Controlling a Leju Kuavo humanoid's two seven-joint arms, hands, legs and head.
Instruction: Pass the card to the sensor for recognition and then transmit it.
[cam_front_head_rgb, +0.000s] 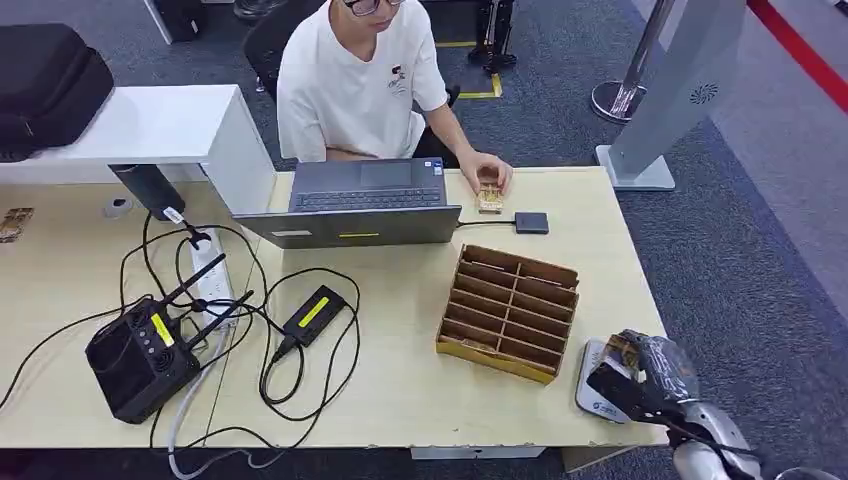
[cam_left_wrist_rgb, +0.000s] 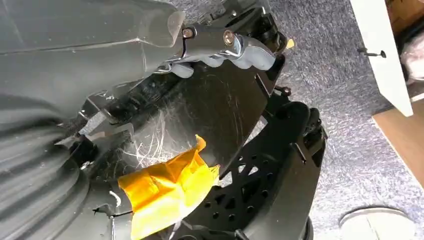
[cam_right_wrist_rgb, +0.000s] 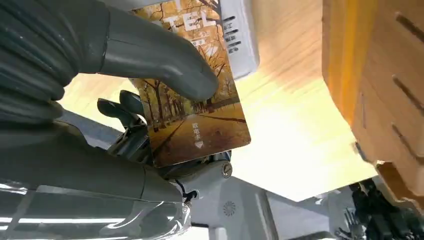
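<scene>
Right hand (cam_front_head_rgb: 645, 375) is pinching a hotel key card (cam_right_wrist_rgb: 192, 100) printed with an autumn tree avenue, thumb (cam_right_wrist_rgb: 160, 55) pressing on its face, darker fingers behind. Card is hovering over the white card reader (cam_front_head_rgb: 592, 395) at the table's (cam_front_head_rgb: 400, 400) near right corner, just beside the slotted cardboard organizer (cam_front_head_rgb: 510, 310). Contact between card and reader cannot be told. Left hand (cam_left_wrist_rgb: 225, 47) is hanging beside the robot's body, fingers curled in, gripping nothing. A person's hand (cam_front_head_rgb: 487, 170) is resting on a small stack of cards (cam_front_head_rgb: 489, 200) beside the laptop (cam_front_head_rgb: 365, 200).
</scene>
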